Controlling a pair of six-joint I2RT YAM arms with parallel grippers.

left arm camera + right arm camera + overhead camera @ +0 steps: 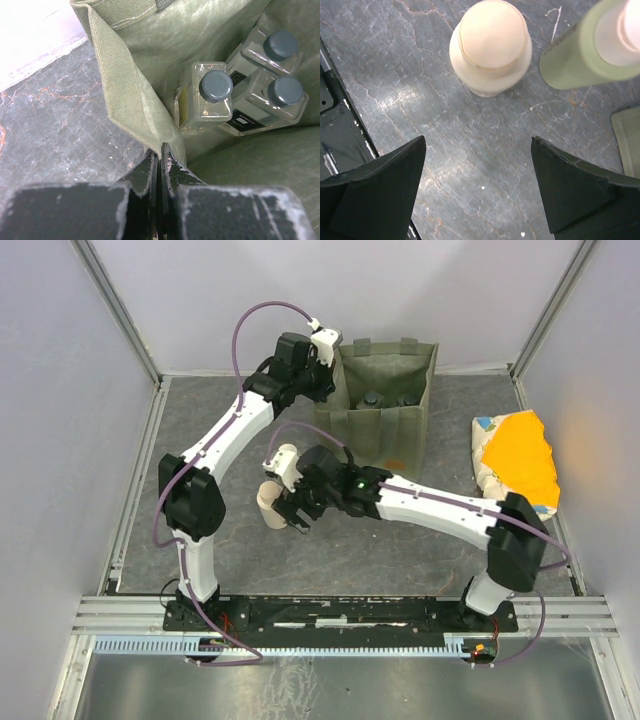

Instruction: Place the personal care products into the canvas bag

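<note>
The olive-green canvas bag (385,430) stands upright at the back centre. Three clear square bottles with dark caps (207,97) stand inside it. My left gripper (325,383) is at the bag's left rim, shut on the fabric edge (127,95), also seen in the left wrist view (162,152). The cream bottle (270,502) stands on the table left of centre. My right gripper (297,518) is open and empty just beside it. In the right wrist view the gripper (479,150) hovers short of the cream bottle (490,47), with the olive-green bottle (585,52) to its right.
An orange and cream soft plastic packet (520,460) lies at the right side of the table. White walls and metal rails enclose the dark marbled table (250,560). A black base plate (340,130) shows at the left of the right wrist view.
</note>
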